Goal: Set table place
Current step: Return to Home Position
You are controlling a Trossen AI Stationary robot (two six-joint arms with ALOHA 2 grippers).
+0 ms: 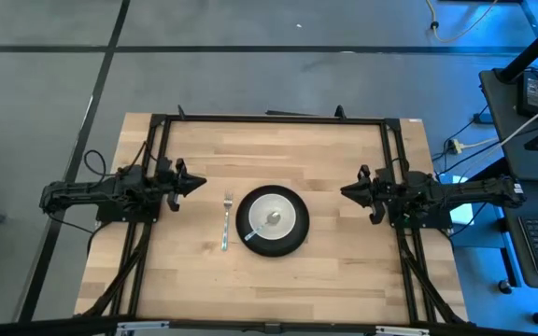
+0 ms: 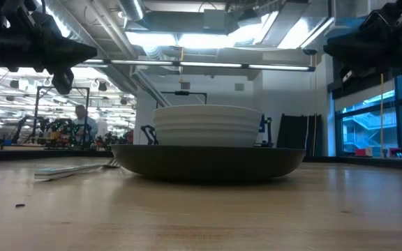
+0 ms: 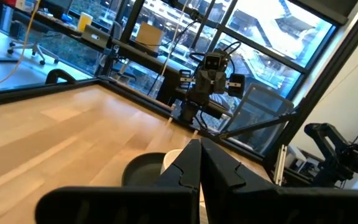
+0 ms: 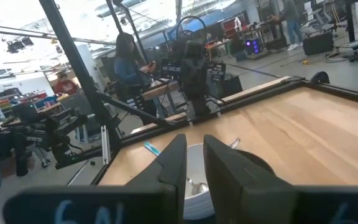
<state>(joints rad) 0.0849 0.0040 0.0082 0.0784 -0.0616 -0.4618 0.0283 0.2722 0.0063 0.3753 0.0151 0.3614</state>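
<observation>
A white bowl [image 1: 272, 217] stands on a black plate [image 1: 292, 241] in the middle of the light wood table [image 1: 344, 280]. A small metal thing [image 1: 273, 221] lies in the bowl. A fork [image 1: 226, 222] lies flat on the table just left of the plate. A small blue piece [image 1: 248, 236] shows at the plate's near left rim. My left gripper [image 1: 200, 184] is shut and empty, held above the table left of the fork. My right gripper [image 1: 345, 192] is shut to a narrow slit and empty, above the table right of the plate.
A black metal frame [image 1: 269, 119] runs along the table's far edge and down both sides by the arm bases. Bare wood lies near and far of the plate. A seated person [image 4: 128, 62] and other people show in the room beyond the table.
</observation>
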